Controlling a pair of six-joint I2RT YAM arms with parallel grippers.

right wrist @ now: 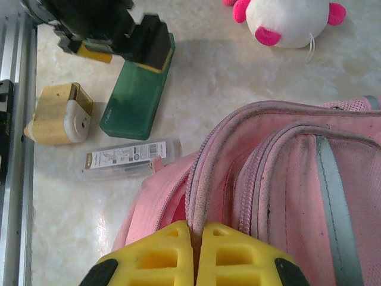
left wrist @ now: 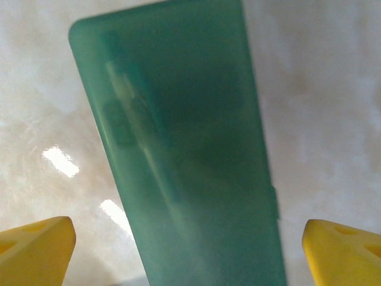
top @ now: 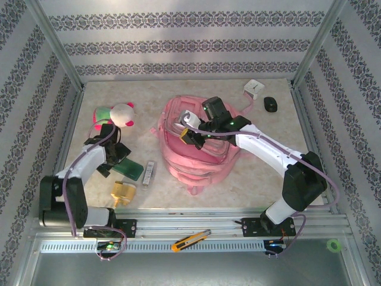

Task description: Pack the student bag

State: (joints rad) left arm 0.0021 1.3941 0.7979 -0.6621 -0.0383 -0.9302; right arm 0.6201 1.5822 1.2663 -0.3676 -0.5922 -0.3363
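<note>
Marbled tabletop inside patterned walls, with the student bag at its middle. Left of the bag, the left gripper stands wide open astride a green case, so picking that up looks like the step in hand; next it must close on the long sides. The right gripper is closed at the bag's zip rim, perhaps pinching fabric. The bag's inside is partly visible.

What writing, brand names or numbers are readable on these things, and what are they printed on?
None can be read.
Clear plastic case: white label with a barcode and fine print, too small and blurred to read.
Green case: faint print on its side, too small to read.
</note>
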